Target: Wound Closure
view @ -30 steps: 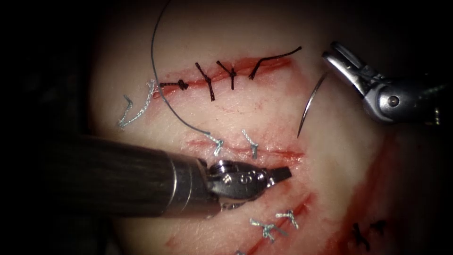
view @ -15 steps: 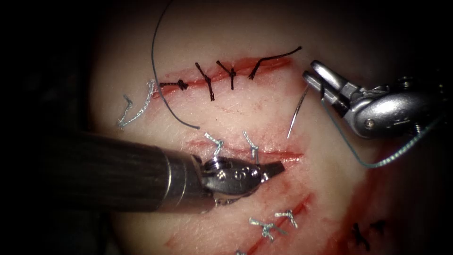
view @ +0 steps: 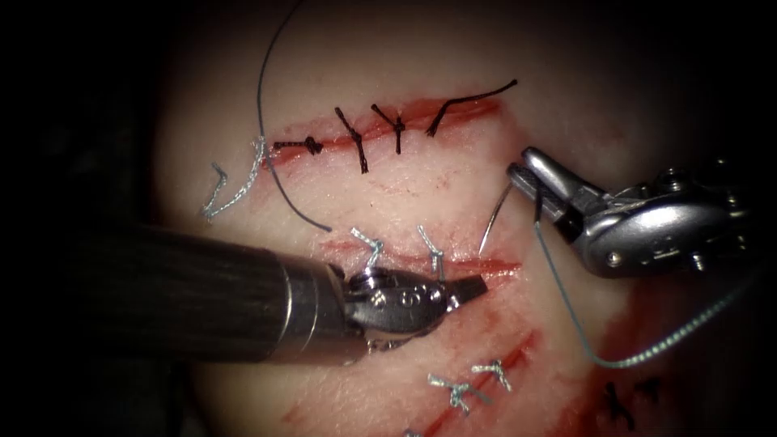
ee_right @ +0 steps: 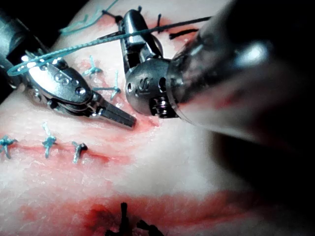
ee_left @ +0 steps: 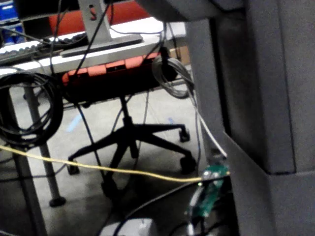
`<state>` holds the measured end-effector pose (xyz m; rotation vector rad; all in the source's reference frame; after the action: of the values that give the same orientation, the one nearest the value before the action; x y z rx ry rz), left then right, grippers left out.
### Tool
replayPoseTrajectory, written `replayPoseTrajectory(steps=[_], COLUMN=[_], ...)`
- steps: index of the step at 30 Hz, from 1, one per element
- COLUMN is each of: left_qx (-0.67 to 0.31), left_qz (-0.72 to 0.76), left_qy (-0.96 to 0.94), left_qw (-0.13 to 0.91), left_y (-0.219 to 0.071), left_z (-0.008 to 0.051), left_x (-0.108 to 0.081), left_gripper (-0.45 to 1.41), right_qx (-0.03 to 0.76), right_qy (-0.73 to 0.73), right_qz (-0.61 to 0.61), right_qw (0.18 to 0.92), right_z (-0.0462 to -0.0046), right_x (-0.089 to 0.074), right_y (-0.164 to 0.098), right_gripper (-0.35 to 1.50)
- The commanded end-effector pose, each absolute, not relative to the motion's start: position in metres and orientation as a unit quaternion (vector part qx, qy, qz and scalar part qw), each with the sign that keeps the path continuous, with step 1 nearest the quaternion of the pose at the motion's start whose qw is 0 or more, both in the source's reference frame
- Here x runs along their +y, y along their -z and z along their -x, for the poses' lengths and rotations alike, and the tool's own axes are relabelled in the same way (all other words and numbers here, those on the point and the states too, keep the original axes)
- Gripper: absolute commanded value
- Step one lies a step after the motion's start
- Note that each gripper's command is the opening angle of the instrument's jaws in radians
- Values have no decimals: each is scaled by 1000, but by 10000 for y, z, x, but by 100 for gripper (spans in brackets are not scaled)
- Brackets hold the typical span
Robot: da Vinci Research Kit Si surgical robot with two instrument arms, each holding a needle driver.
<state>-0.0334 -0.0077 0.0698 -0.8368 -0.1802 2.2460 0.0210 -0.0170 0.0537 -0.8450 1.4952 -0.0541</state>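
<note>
Steel right tool (view: 524, 175) clamps the needle (view: 495, 215) near its thread end, above the tissue (view: 486, 324); left tool (view: 473, 289) closed, empty.

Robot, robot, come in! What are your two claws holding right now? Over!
Right tool shut on needle at its back end, point above the tissue. Left tool shut, holding nothing. Thread trails right.

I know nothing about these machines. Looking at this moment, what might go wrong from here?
1. The right tool grips the needle near its thread end, so the long free curve might twist in the jaws; its tip hangs just above the tissue, right of the stitched cut.
2. The thread trails in a loose loop beside that tool and might snag on it.
3. The left tool, jaws shut and holding nothing, rests at the cut near finished stitches and might catch them.
</note>
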Motion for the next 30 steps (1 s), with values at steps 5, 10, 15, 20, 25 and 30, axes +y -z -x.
replayPoseTrajectory(steps=[5, 10, 15, 20, 25, 30], left_qx=[-72, -72, -72, -71, -71, -72], left_qz=[325, 325, 325, 325, 325, 325], left_qy=[-871, -871, -871, -871, -871, -870], left_qw=[361, 361, 362, 362, 362, 363], left_y=[-703, -702, -702, -702, -701, -700], left_z=[339, 339, 339, 339, 338, 338], left_x=[-79, -79, -79, -79, -79, -78], left_gripper=[-45, -45, -45, -45, -45, -45], right_qx=[653, 650, 647, 644, 641, 641], right_qy=[36, 48, 60, 68, 76, 78], right_qz=[383, 389, 396, 394, 386, 386], right_qw=[653, 651, 649, 652, 659, 659], right_z=[-221, -222, -220, -216, -211, -212], right_x=[-166, -162, -159, -155, -154, -156], right_y=[-541, -539, -536, -540, -546, -547], right_gripper=[-35, -35, -35, -35, -35, -35])
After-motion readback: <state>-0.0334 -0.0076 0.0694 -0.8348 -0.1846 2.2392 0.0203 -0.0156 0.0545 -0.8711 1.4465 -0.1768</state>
